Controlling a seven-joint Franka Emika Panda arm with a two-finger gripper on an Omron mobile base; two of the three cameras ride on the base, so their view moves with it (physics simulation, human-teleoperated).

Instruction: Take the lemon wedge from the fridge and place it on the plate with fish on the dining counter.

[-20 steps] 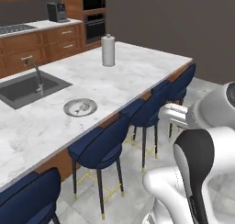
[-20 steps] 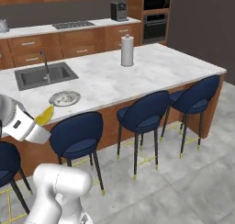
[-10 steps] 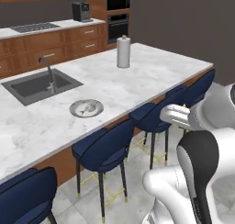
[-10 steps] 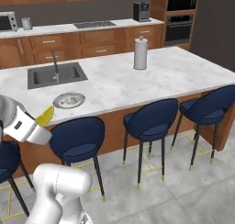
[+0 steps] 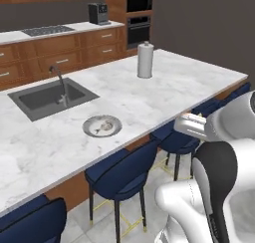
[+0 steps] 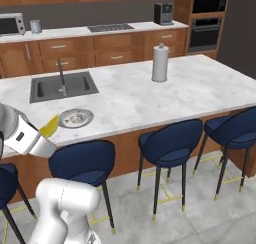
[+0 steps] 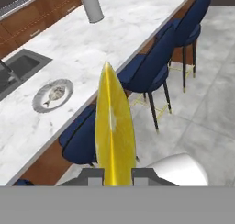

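Beside the dining counter [image 6: 200,90], the lemon wedge [image 7: 114,131] is clamped in the nearly closed gripper [image 7: 114,175], apart from the plate with fish [image 6: 76,117].

No text, label, brand, number or sign can be read on anything in these views; every surface is plain or too blurred.

Warm wooden cabinets [image 6: 75,50] line the dark back wall, topped by a pale worktop with a cooktop [image 6: 110,27], a coffee machine [image 6: 163,13] and a microwave [image 6: 11,24] at its left end. A built-in oven [image 6: 207,18] stands at the right. Dark blue stools [image 6: 170,143] sit on a grey tiled floor [image 6: 200,213].
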